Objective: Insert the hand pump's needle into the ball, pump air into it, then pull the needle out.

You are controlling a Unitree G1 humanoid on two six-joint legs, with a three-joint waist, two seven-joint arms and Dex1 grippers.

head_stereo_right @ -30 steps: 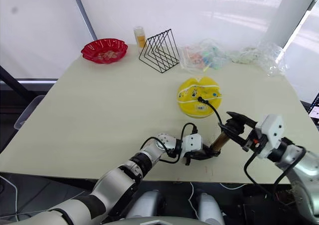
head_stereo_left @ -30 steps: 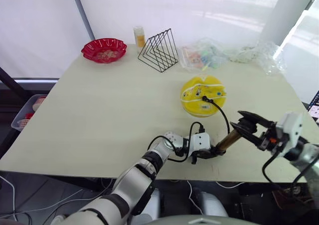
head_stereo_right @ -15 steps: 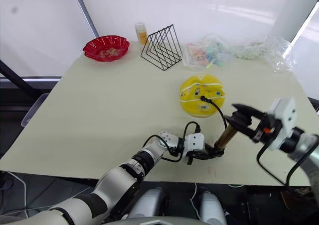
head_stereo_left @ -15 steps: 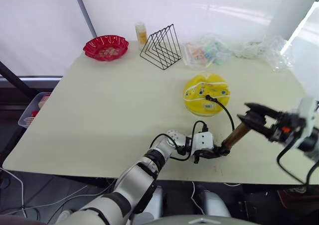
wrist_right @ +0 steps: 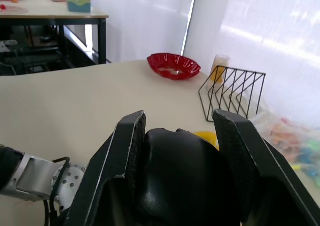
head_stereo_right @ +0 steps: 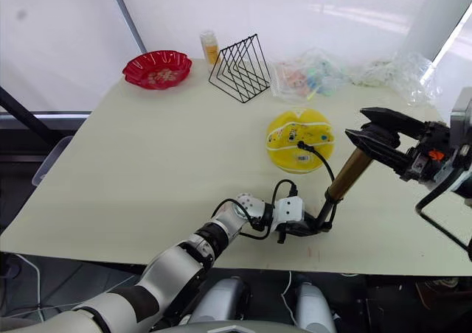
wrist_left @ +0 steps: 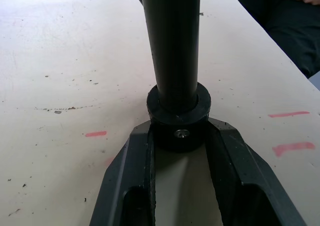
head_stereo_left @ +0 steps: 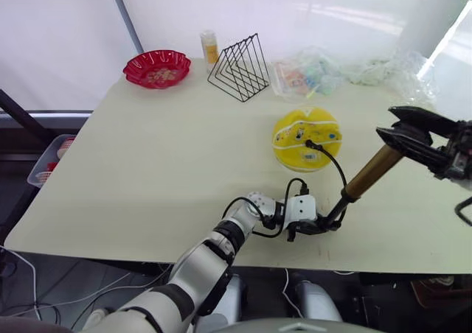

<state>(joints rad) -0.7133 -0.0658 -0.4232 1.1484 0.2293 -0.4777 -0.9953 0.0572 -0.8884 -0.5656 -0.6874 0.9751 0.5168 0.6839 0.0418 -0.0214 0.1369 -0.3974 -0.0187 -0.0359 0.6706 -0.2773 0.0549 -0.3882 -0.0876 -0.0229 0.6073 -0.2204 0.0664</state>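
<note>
The yellow ball point(head_stereo_left: 306, 135) lies right of the table's middle, slightly dented on top. The thin black hose point(head_stereo_left: 335, 167) loops from the hand pump's foot to the ball, and the needle's black fitting point(head_stereo_left: 310, 144) sits on it; the pin itself is hidden. The hand pump point(head_stereo_left: 372, 172) leans up to the right, its gold barrel raised above a bare black tube point(wrist_left: 172, 46). My left gripper point(head_stereo_left: 327, 225) is shut on the black end cap point(wrist_left: 178, 117) at the table. My right gripper point(head_stereo_left: 387, 123) is shut on the black handle point(wrist_right: 180, 176).
At the far side of the table stand a red scalloped bowl point(head_stereo_left: 156, 68), a small bottle point(head_stereo_left: 210, 48), a black wire rack point(head_stereo_left: 237, 71) and crumpled clear bags point(head_stereo_left: 313, 76). The table's front edge point(head_stereo_left: 221, 256) runs just below my left gripper.
My right gripper has risen up and to the right with the handle, drawing the gold barrel away from the held foot and baring the black tube. The left gripper has stayed put.
</note>
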